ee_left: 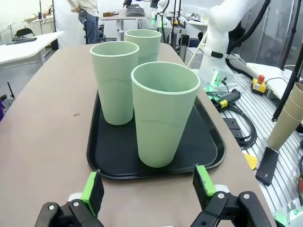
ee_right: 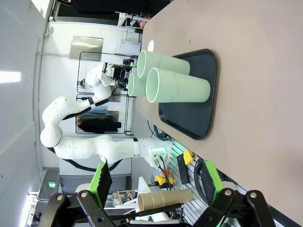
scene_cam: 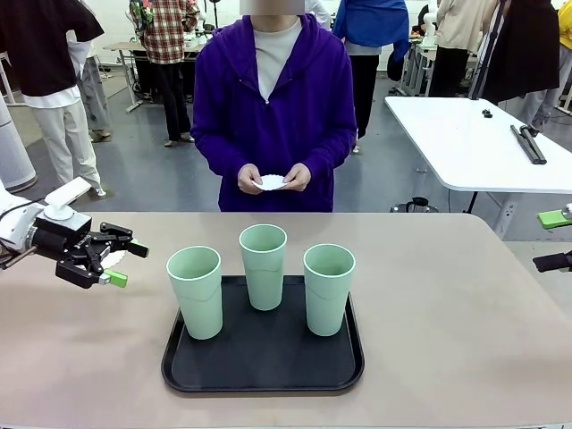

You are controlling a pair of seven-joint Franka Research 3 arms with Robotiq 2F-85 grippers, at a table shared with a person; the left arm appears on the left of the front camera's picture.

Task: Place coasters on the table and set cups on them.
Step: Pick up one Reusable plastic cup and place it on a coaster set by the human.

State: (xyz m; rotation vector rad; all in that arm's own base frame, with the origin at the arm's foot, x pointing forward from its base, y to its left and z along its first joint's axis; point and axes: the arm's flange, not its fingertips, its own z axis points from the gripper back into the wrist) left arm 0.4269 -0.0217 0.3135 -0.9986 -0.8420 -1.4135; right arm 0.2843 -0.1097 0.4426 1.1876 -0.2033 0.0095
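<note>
Black tray [scene_cam: 259,386], at the table's [scene_cam: 465,340] front edge, carries three cups [scene_cam: 264,266], judged light, stiff and smooth; grasp across mid-wall. The left gripper [scene_cam: 127,264], at the left edge, and right gripper [ee_right: 156,177] gape empty. Flimsy coasters [scene_cam: 271,182]: in person's hands [scene_cam: 297,176], one possibly under left gripper.

A tray [scene_cam: 259,357] is sitting on the table [scene_cam: 447,340], midway along the robot's edge. On it, the left cup [scene_cam: 195,290] and the right cup [scene_cam: 328,288] are standing abreast, with the middle cup [scene_cam: 264,265] standing behind them. One coaster [scene_cam: 116,258] is lying left of the tray. Beyond the far edge, a person [scene_cam: 273,107] is holding another coaster [scene_cam: 271,182].
</note>
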